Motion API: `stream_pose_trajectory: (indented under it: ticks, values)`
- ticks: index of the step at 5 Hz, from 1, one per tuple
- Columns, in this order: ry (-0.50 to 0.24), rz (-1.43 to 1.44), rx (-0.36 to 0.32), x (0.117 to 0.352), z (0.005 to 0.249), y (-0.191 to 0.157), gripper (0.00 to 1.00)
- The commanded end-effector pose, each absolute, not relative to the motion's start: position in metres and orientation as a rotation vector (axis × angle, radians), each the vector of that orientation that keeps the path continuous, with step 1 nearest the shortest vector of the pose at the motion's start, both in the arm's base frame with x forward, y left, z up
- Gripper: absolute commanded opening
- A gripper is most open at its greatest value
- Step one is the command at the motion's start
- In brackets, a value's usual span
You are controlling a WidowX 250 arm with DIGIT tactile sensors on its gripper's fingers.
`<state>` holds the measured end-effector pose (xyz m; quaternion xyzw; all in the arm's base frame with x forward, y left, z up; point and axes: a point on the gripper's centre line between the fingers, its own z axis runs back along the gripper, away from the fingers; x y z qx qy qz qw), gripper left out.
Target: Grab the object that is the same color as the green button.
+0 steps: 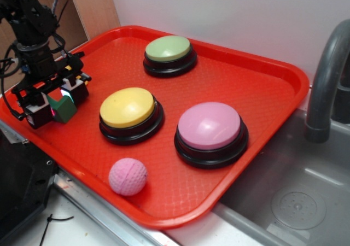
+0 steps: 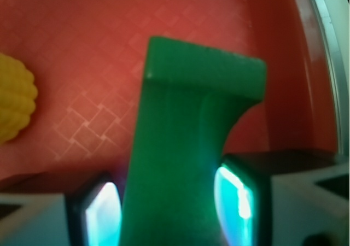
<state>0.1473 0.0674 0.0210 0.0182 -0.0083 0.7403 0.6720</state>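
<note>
The small dark green block (image 1: 64, 109) with a curved notch is at the left end of the red tray (image 1: 262, 87). My gripper (image 1: 54, 105) stands over it with a finger on each side. In the wrist view the block (image 2: 186, 126) fills the gap of the gripper (image 2: 169, 213), and both lit pads press against its sides. The gripper is shut on the block. The pale green button (image 1: 168, 49) on a black base sits at the tray's far side, well away from the gripper.
A yellow-domed button (image 1: 128, 108) stands just right of the gripper. A pink-domed button (image 1: 210, 127) is further right and a pink dimpled ball (image 1: 128, 176) lies near the front rim. A yellow corn-shaped cone (image 2: 13, 104) lies behind and to the right of the block. A grey sink faucet (image 1: 325, 76) stands at the right.
</note>
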Motion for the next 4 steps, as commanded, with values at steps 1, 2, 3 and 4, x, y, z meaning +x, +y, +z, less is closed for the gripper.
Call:
stream_pose_trajectory:
  ticks: [1,2,3,4]
  values:
    - [-0.058,1.490,0.040,0.149,0.038,0.058,0.00]
    - [-0.067,1.316,0.016,0.153,0.063,0.051,0.00]
    - [-0.095,1.065,0.023,0.159,0.089,0.041,0.00]
    - [-0.138,0.812,0.068,0.166,0.113,0.031,0.00]
